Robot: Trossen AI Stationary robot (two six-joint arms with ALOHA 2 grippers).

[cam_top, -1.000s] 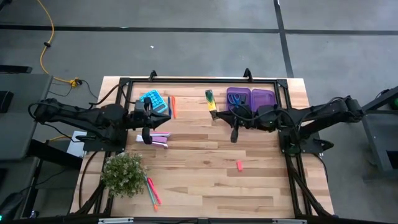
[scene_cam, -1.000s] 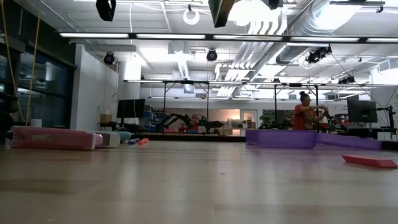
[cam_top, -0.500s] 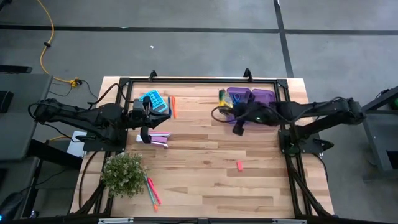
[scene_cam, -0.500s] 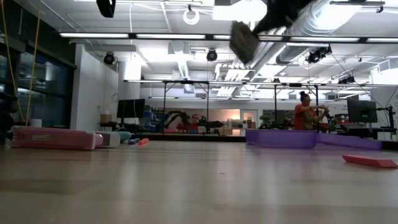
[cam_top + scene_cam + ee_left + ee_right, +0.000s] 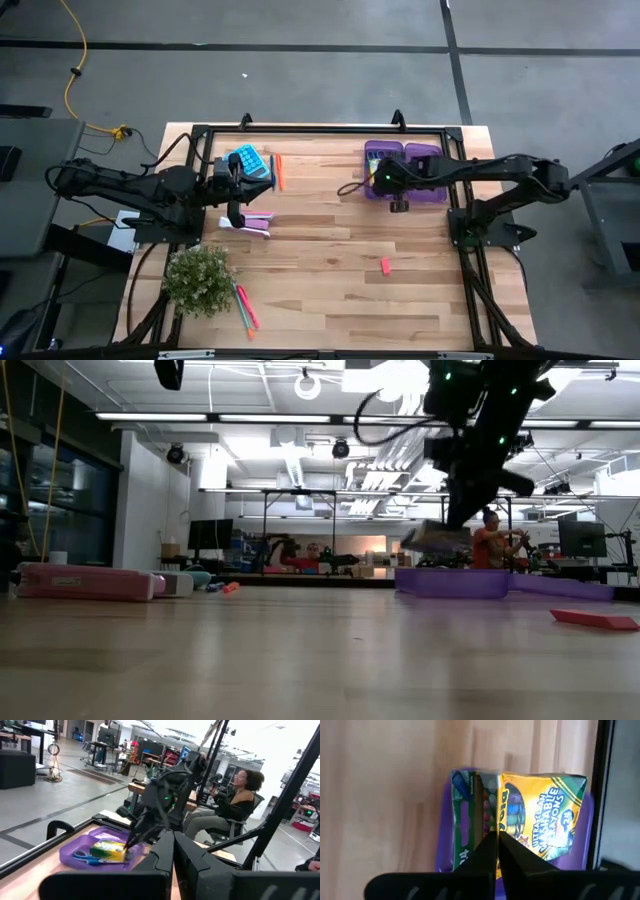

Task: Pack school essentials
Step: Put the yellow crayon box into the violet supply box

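Yellow-green crayon box [image 5: 520, 820] now hangs above purple case [image 5: 425, 155] at tabletop's far right corner, carried over by right gripper [image 5: 399, 205], fingers pinching it. Left gripper [image 5: 236, 215] waits, closed.

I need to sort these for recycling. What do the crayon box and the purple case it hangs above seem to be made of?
The crayon box looks like printed cardboard: creased edges, folded flap, matte colour print. The purple case looks like translucent moulded plastic, smooth with a raised rim, though the exact plastic can't be told.
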